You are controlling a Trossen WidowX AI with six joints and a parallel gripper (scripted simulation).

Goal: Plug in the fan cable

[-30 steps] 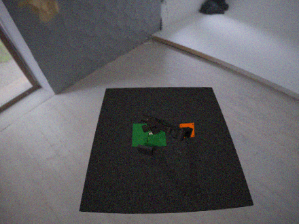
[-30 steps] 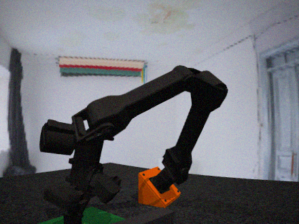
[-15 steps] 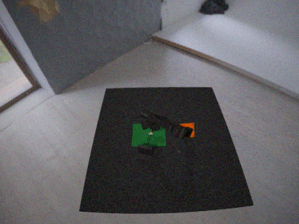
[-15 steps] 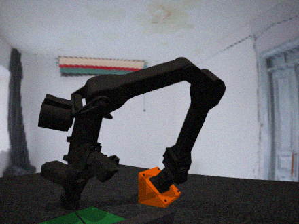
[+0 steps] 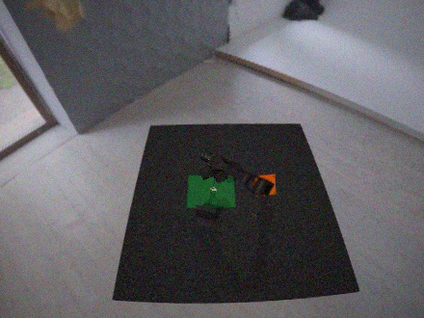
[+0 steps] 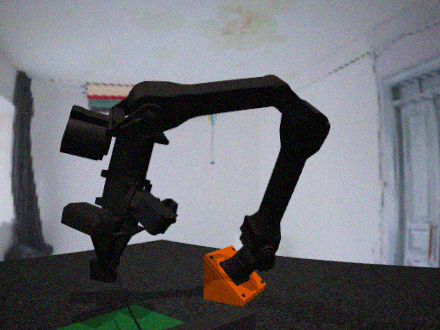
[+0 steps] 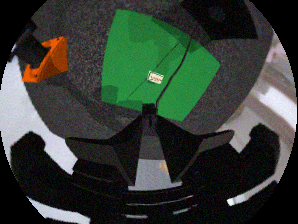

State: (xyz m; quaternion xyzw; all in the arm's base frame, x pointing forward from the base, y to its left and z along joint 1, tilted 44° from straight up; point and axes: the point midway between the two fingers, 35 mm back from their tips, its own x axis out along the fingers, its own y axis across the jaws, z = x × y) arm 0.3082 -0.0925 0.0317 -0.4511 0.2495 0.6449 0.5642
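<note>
A green board [image 5: 198, 198] [image 6: 145, 317] [image 7: 127, 56] lies on the dark mat. Its small white four-pin header [image 5: 212, 190] [image 7: 153, 75] stands near the board's middle. My gripper [image 5: 214, 174] [image 6: 103, 274] [image 7: 149, 117] hangs above the board, on the near side of the header in the wrist view, and is shut on the fan cable's dark plug. The plug is clear of the header. The thin dark cable [image 7: 178, 63] runs from my fingertips across the board to the dark fan [image 5: 208, 213] [image 7: 216, 6], which lies just off the board's edge.
The arm's orange base mount [image 5: 271, 185] [image 6: 225, 287] [image 7: 47, 59] stands on the dark mat [image 5: 241, 260] beside the board. A pale floor surrounds the mat, with a grey wall at the back left.
</note>
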